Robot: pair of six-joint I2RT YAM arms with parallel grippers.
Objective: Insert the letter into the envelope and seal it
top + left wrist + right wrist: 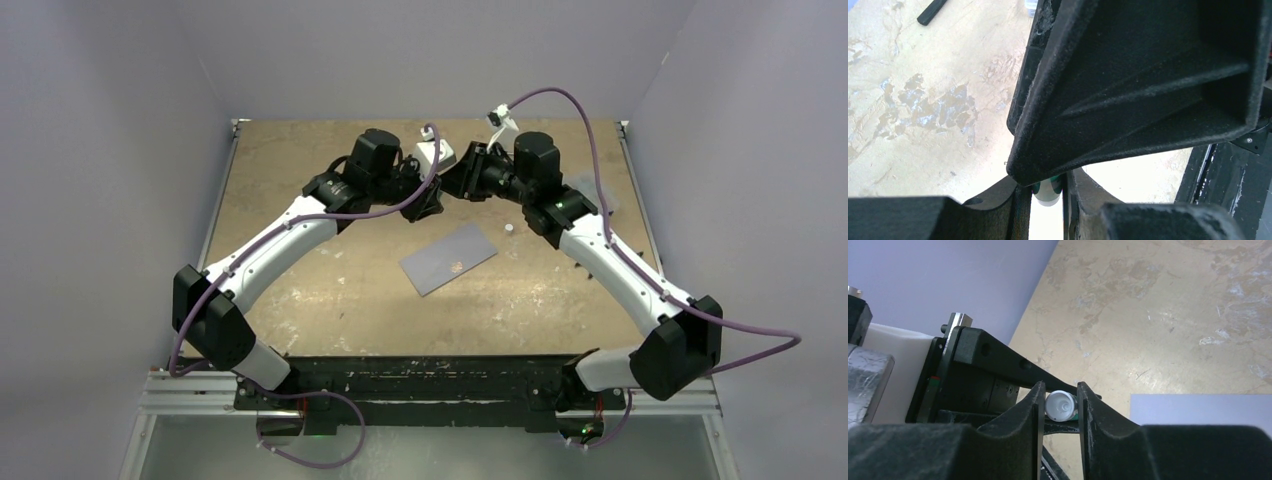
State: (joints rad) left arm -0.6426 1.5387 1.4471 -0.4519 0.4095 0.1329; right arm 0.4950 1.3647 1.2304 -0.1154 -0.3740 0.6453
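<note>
Left claw point(1047, 191) gripping one green tube point(1049, 198), right claw point(1060, 392) closed round its white end, one envelope point(449, 258) on table point(273, 198)

Counter point(340, 310): tan board, its surface worn and blotched with pale scuffs. Walls point(400, 50): plain lavender panels closing in the far side and both flanks. Small white cap point(509, 229): lying alone on the counter, right of centre. Small tube point(1060, 406): white spiral-marked end and a green band, seen end-on above the counter. Black strip point(930, 12): lying flat on the counter at the left wrist view's upper edge.
</note>
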